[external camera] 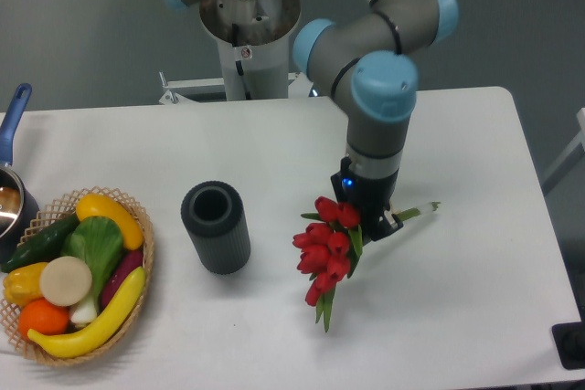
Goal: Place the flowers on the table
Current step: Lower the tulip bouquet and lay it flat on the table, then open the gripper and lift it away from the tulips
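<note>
Plain grey wall [73, 34] behind.

One fixed view — high, front-on; looks down over the table [475, 280].

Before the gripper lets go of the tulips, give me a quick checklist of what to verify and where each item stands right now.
1. Gripper shut on the tulips: ok.
2. Bunch touching the table: cannot tell, no clear contact visible.
3. Bare table under the bunch: ok.
4. Dark ribbed cylinder apart from the tulips: ok.
5. Wicker basket far to the side: ok.
6. Bunch intact, stems poking out behind the gripper: ok.
</note>
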Available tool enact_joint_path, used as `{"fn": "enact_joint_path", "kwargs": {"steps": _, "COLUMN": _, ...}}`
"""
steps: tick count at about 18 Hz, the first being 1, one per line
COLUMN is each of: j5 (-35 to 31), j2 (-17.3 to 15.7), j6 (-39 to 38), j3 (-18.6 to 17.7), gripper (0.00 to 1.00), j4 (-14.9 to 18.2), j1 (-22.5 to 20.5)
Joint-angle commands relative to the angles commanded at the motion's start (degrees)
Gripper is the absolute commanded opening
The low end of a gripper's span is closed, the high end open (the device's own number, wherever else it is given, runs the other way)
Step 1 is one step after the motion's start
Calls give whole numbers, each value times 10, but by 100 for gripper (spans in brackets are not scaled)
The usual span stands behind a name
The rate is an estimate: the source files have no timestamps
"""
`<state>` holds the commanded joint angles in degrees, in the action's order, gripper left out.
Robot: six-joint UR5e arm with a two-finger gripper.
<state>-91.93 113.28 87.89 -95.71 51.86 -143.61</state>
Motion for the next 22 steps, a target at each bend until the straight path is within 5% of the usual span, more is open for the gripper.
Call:
{"fn": "enact_joint_path", "kwargs": {"steps": 8, "j5": 1, "j2": 28, "j6": 0, "j3": -3, "gripper": 37, "j4": -4, "j1": 5}}
{"fn": "enact_joint_path", "kwargs": {"steps": 11, "j5": 1, "j2": 29, "j6": 2, "j3": 0, "gripper": 54, "j4": -4, "j1": 5}}
{"fn": "enact_joint_path", "kwargs": {"steps": 14, "j5": 4, "j2": 23, "j6": 35, "j3": -3, "gripper": 100, "j4": -6, "j1": 6}}
{"fn": "enact_joint_path", "kwargs": {"steps": 22, "j5": 5, "j2": -25, "j6": 65, "j3": 14, "gripper": 100, "j4": 9, "j1": -3}}
